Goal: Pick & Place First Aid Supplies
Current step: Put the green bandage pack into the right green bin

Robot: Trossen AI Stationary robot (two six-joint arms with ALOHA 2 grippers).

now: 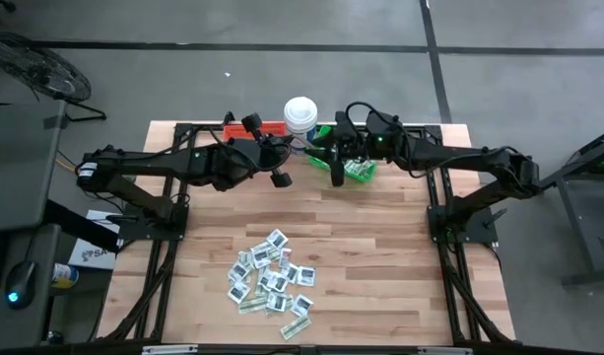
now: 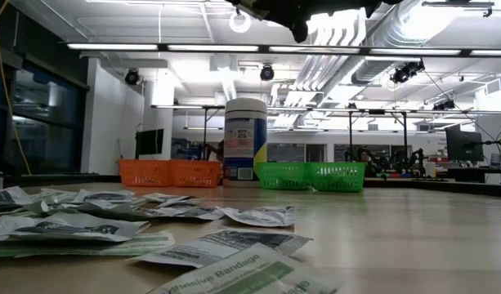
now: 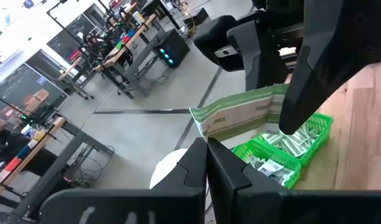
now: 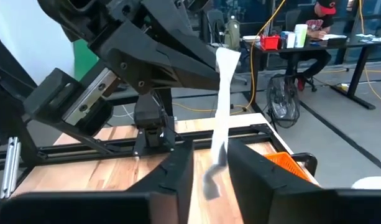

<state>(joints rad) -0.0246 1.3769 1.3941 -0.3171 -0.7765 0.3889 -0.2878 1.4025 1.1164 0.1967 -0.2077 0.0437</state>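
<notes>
Hanging above the green bin (image 1: 359, 170) at the far edge of the table (image 1: 380, 256), a long green-and-white strip packet (image 3: 252, 112) is seen stretched between the two grippers. In the left wrist view, one end of the strip is clamped between the fingers of the left gripper (image 3: 207, 163), which are pressed together on it, while the rest of the strip runs away toward the right gripper (image 3: 314, 68) over the bin. In the right wrist view the same strip is seen edge-on as a thin pale band standing in the gap between the right gripper's fingers (image 4: 178, 171); whether those fingers are already pressing on it cannot be told. More strips of the same kind are seen lying inside the green bin. Beside that bin stand a white tub (image 1: 301, 115) and a red bin (image 1: 265, 128). Well apart from the green bin, nearer the table's front edge, a loose pile of packets (image 1: 272, 281) is left lying.
</notes>
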